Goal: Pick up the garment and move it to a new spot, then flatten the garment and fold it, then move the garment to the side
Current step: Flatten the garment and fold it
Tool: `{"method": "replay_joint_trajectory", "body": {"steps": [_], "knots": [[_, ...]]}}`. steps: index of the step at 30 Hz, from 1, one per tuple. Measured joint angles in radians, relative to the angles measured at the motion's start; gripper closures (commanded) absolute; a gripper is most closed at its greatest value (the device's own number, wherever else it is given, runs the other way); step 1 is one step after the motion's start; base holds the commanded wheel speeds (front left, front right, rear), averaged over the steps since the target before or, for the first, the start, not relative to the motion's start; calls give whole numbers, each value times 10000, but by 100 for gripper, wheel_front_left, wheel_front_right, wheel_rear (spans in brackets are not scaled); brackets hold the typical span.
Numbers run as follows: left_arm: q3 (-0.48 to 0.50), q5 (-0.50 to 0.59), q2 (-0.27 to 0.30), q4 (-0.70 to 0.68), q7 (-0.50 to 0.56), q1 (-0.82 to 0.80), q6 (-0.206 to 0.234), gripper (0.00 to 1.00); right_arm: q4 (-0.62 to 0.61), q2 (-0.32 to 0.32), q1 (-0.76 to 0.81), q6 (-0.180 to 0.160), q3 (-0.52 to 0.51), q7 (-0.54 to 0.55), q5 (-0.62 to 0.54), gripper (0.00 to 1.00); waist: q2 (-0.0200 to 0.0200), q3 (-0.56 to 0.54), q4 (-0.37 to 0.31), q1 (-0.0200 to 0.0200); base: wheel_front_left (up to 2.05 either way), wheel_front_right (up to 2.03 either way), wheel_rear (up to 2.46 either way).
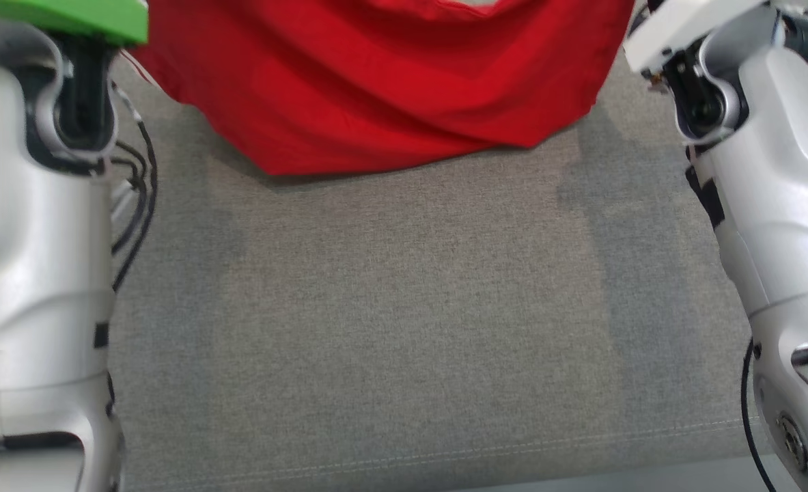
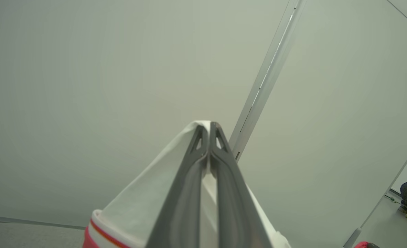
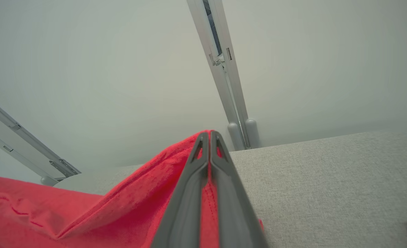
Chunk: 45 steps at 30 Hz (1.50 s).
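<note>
Pinched shut on a white red-striped hem [image 2: 134, 206], the left end effector [image 2: 208, 128], and the right end effector [image 3: 208, 135], pinched shut on red cloth, hold the red garment [image 1: 376, 82] at upper centre of the head view, over the grey bench [image 1: 404, 328], flanked by pale forearms [image 1: 28, 273].

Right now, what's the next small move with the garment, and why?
Probably raise both grippers, shut, carrying the garment up clear of the bare grey surface nearer the robot. The left gripper pinches its white part, the right gripper its red edge; it hangs spread between them, hem near the surface.
</note>
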Motion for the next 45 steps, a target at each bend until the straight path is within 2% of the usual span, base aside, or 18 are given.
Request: {"method": "replay_joint_trajectory", "body": {"steps": [2, 7, 12, 21, 24, 27, 30, 36, 41, 45], "knots": [[4, 15, 150, 230, 199, -793, -8, 100, 150, 253, -670, 0, -15, -29, -251, 100, 0, 345, -119, 0, 0, 0, 0], [-174, -293, 679, 418, 1085, -2890, -416, 100, 573, 652, -2521, 0, -320, -439, -683, 100, 0, 1306, -432, 1, 0, 0, 0], [-67, -566, 1055, 353, 1430, -4806, -516, 100, 959, 759, -4126, 0, -773, -1041, -1304, 100, 0, 2300, -689, 1, 0, 0, 0], [115, -462, 1062, 284, -570, -7093, -612, 100, 1701, 711, -6182, 2, -2368, -2681, -3122, 100, 0, 3626, -994, 3, 0, 0, 0], [-173, -531, 1037, 224, -1152, -7390, -625, 100, 1296, 736, -6473, 2, -3074, -2794, -3816, 100, 0, 3723, -1075, 3, 0, 0, 0], [-663, -769, 1051, -104, -1720, -7553, -654, 100, -155, 792, -6477, 2, -3866, -2840, -4673, 100, 0, 3659, -1059, 2, 0, 0, 0], [-920, -1170, 1239, -397, -2077, -7534, -665, 100, -1030, 890, -6234, 0, -4224, -2846, -5216, 100, 0, 3627, -978, 0, 0, 0, 0], [-1666, -1615, 1613, -98, -2284, -6164, -667, 100, -585, 1039, -5232, 0, -3716, -2842, -5532, 100, 0, 3677, -786, 1, 0, 0, 0], [-1603, -1933, 1519, -385, -2366, -4035, -665, 100, 6, 1049, -4276, 0, -2913, -2844, -5348, 100, 0, 3440, -577, 1, 0, 0, 0], [-1252, -1818, 1149, -711, -2382, -2214, -654, 100, 385, 800, -3526, 4, -2439, -2679, -5078, 100, 0, 3028, -418, 0, 0, 0, 0]]}}
